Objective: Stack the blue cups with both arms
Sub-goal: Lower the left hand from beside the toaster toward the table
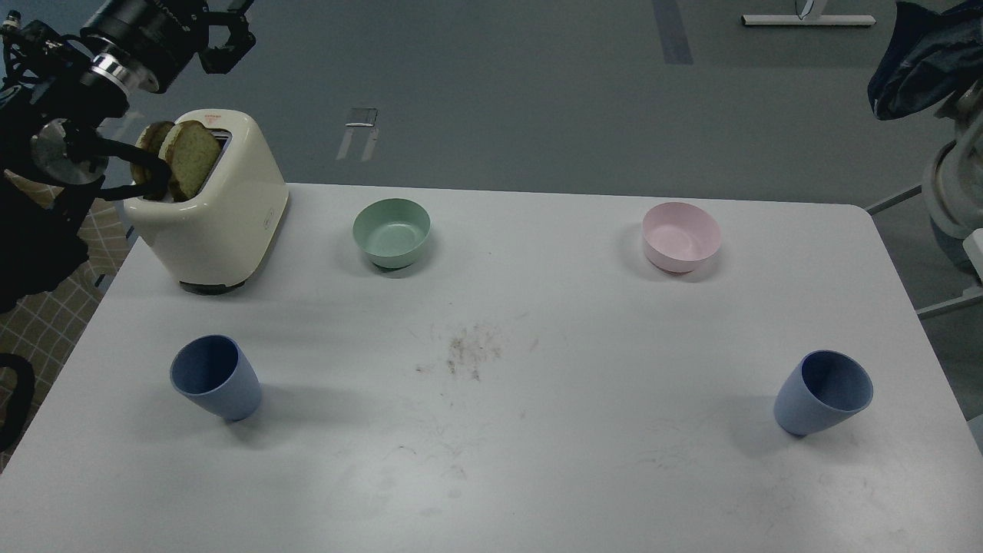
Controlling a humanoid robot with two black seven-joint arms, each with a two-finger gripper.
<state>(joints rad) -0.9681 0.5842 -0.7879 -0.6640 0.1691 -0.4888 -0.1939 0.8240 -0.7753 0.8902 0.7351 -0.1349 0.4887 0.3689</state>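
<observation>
Two blue cups stand upright on the white table (491, 461): the left cup (216, 378) near the front left, the right cup (823, 392) near the front right. They are far apart, and nothing touches either. My left arm comes in at the top left, and its gripper (228, 40) hangs high above the table, far from the left cup. It is dark, and its fingers cannot be told apart. The right arm is out of view.
A cream toaster (223, 219) with bread slices (188, 157) stands at the back left, under my left arm. A green bowl (392, 233) and a pink bowl (681, 237) sit along the back. Crumbs (470, 352) mark the table's middle. Dark cloth (925, 57) hangs at the top right.
</observation>
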